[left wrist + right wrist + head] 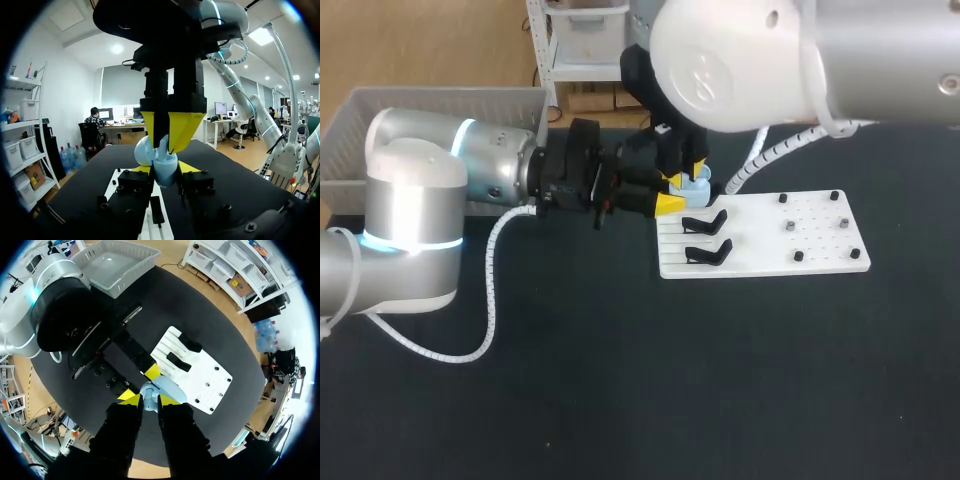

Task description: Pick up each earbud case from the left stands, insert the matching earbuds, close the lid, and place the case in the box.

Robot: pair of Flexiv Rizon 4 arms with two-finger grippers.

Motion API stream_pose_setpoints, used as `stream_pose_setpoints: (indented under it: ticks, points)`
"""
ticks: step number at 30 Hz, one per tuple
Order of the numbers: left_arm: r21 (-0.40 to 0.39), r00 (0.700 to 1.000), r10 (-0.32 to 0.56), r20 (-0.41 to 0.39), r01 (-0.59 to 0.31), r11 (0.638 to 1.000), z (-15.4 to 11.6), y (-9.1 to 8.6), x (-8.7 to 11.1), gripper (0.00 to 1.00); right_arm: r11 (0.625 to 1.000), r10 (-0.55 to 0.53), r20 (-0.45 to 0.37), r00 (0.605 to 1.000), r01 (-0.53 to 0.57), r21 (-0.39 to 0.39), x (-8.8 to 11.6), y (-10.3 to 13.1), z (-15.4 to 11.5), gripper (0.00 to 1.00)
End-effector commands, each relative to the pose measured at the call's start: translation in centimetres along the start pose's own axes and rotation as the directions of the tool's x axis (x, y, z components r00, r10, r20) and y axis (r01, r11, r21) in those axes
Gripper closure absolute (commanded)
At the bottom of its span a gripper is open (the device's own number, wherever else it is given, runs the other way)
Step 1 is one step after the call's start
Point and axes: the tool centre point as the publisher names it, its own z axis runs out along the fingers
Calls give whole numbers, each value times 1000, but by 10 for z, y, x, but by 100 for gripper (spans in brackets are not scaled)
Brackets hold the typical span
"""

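Between the yellow tips of the left end effector (164, 169) a light-blue earbud case (165, 176) is sitting, and both tips are pressing on its lower body from opposite sides, so this end effector is holding the case in a fairly narrow grip. From above, the right end effector (150, 401) is coming straight down onto the same case, its yellow tips standing close together and starting to open around an earbud being set into it. In the wrist views the case is showing two rounded pale-blue parts, and its lid is standing open. The two end effectors are meeting at a right angle, the left one lying level and pointing across the table (620, 380), the right one pointing down. The case is hanging above the corner of a white board (820, 255) nearest the left arm. Just beside it, on that end of the board, two black stands (705, 222) are sitting one behind the other, and small black pegs (798, 256) are dotting the board's other end. Well apart, at the table's far left corner behind the left arm, a grey box (440, 100) is standing.
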Motion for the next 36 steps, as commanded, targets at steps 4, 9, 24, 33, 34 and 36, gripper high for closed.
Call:
stream_pose_setpoints:
  ticks: [4, 9, 24, 33, 34, 36]
  points:
    - [-5, 1000, 4, 3, -4, 1000, 0, -1, 0, 100, 998, -10, 9, 1000, 11, -55, 9, -2, -11, 0]
    - [-5, 1000, 4, 3, -4, 1000, 0, -1, 0, 100, 993, 23, 55, 998, -16, -121, 24, -5, -34, 0]
    - [-5, 1000, 4, 3, -4, 1000, 0, -1, 0, 100, 870, 493, 154, 856, -481, -110, -12, -74, -30, 0]
    - [-5, 1000, 4, 3, -4, 1000, 0, -1, 0, 100, 859, 511, 115, 852, -504, -92, -21, -86, -7, 0]
    - [-5, 1000, 4, 3, -4, 1000, 0, -1, 0, 100, 859, 511, 114, 852, -503, -91, -21, -86, -5, 0]
    - [-5, 1000, 4, 3, -4, 1000, 0, -1, 0, 100, 859, 511, 100, 854, -504, -92, -21, -85, 4, 0]
